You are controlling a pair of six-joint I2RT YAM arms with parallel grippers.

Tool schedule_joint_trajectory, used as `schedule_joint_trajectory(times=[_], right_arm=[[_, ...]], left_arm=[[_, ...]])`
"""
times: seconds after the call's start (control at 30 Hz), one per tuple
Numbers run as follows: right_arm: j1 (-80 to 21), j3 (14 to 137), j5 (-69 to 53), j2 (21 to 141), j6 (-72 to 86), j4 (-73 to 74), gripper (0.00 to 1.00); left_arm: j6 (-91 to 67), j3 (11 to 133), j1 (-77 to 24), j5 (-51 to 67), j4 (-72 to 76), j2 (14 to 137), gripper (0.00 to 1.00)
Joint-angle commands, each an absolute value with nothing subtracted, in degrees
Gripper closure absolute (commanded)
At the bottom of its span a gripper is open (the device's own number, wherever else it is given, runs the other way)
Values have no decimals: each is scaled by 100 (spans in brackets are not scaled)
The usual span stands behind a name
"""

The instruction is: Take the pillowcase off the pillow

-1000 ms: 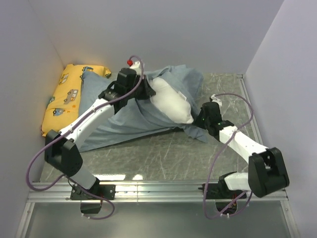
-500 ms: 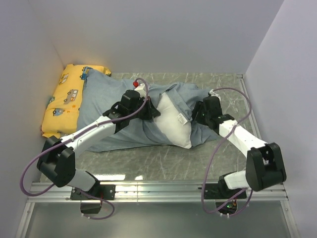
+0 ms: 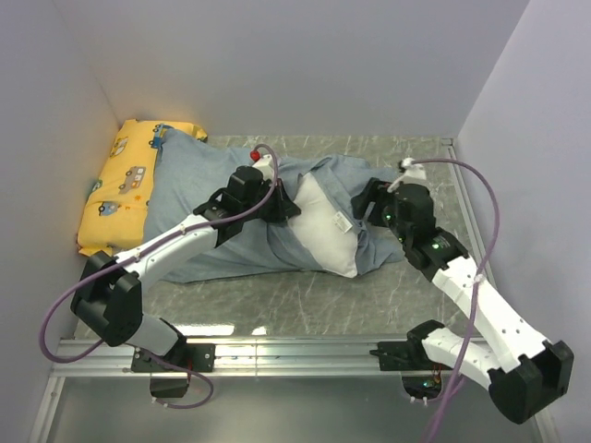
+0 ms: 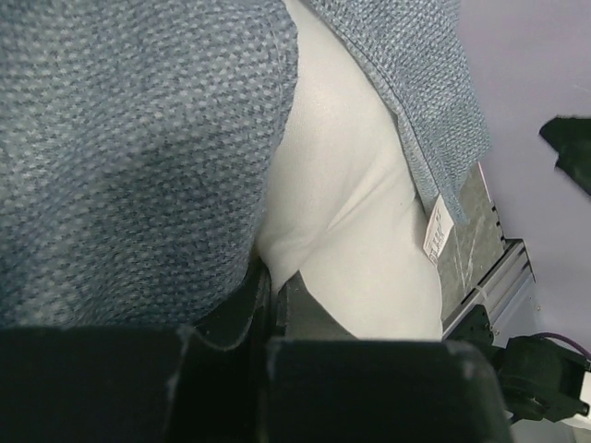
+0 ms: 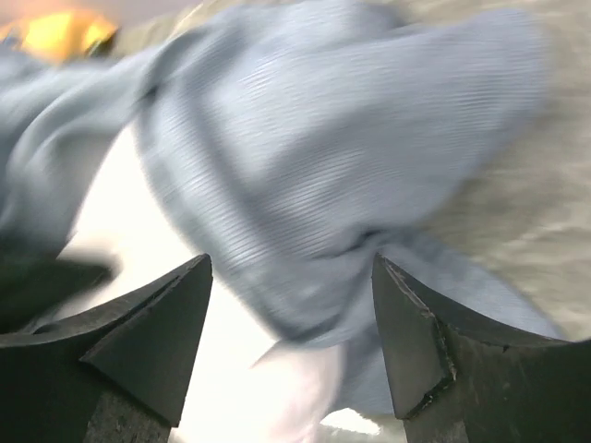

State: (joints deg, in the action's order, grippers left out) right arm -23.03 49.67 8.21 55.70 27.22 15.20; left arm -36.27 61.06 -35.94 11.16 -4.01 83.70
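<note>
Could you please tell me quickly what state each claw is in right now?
Left claw: closed where the pillowcase meets the pillow; what it pinches cannot be told.
Right claw: open, empty, above the pillowcase.

Left arm (image 3: 175,242): extended forward and to the right.
Left gripper (image 3: 283,205): fingers pressed together.
Right arm (image 3: 471,286): folded at the elbow, angled forward-left.
Right gripper (image 5: 291,268): jaws spread wide, nothing clasped between.
</note>
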Motion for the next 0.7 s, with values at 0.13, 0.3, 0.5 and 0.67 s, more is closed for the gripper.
schedule_joint_trajectory(times=[0.13,0.3,0.5,0.67], right_arm=[[-3103,5493,1308,6862,2259,1310,27],[-2594,6055,1915,7531,2363,1502,54],[-1259,6661,1539,8120,2689,1441,83],[-757,7162,610,9279,2943,1301,90]], left_arm=[[-3507,6381,-3594,844,-835,8377,100],[-3463,6276,-3700,835,-984,8122,100],[-3331,5889,-3920,887,-1125,7524,100],[-3270,5581,-3964,844,-1318,6777,100]])
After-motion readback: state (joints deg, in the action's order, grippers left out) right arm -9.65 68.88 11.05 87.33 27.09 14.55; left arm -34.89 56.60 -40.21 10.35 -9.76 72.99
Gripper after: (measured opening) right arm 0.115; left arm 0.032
